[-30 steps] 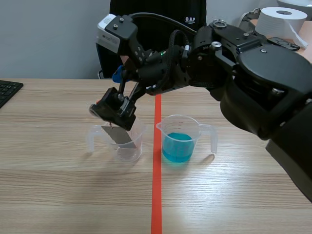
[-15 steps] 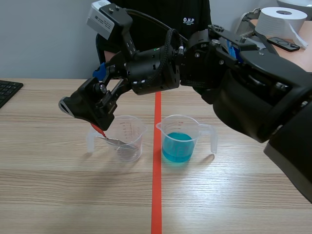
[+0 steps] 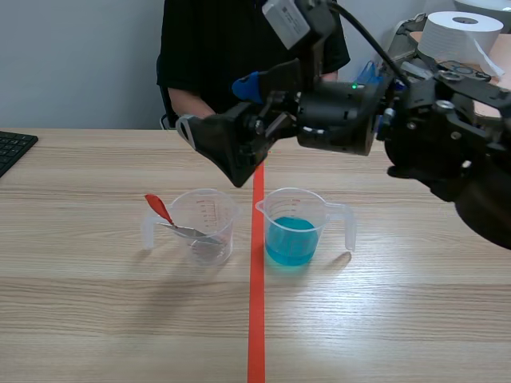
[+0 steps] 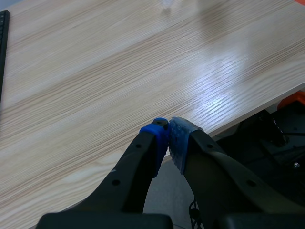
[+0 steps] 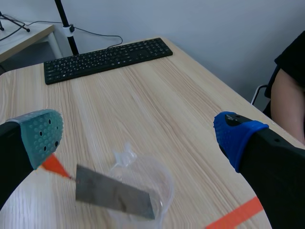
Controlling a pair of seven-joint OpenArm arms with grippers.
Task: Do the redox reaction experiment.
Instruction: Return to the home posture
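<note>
Right arm comes in from the right side and reaches past the middle. Right gripper (image 3: 217, 108) hangs in the air above and a bit behind the clear cup (image 3: 204, 227), fingers wide apart, nothing between them. In the right wrist view, the right gripper (image 5: 138, 138) shows the grey-green pad (image 5: 43, 136) on one side and the blue pad (image 5: 237, 137) on the other, with the clear cup (image 5: 145, 183) below the gap. The metal strip (image 3: 187, 232) with a red end lies tilted inside the clear cup, its red end sticking up over the rim on the side toward the table's left edge; the same metal strip (image 5: 114, 194) shows in the wrist view, apart from both pads. The clear cup stands mid-table, about halfway between the far and near edges, just left of the red tape line (image 3: 256, 311). The blue-liquid cup (image 3: 295, 231) stands just right of the line, near the clear cup but not touching it, handle pointing to the table's right edge, roughly half full. Left gripper (image 4: 167, 131) has its fingers together, pads touching, holding nothing, and sits over the edge of the table (image 4: 119, 71); it is out of sight in the scene view. A keyboard (image 3: 12, 149) lies at the table's left edge toward the far side. A person in a black top (image 3: 215, 48) sits behind the far edge. A paper roll (image 3: 459, 36) sits beyond the far right corner.
</note>
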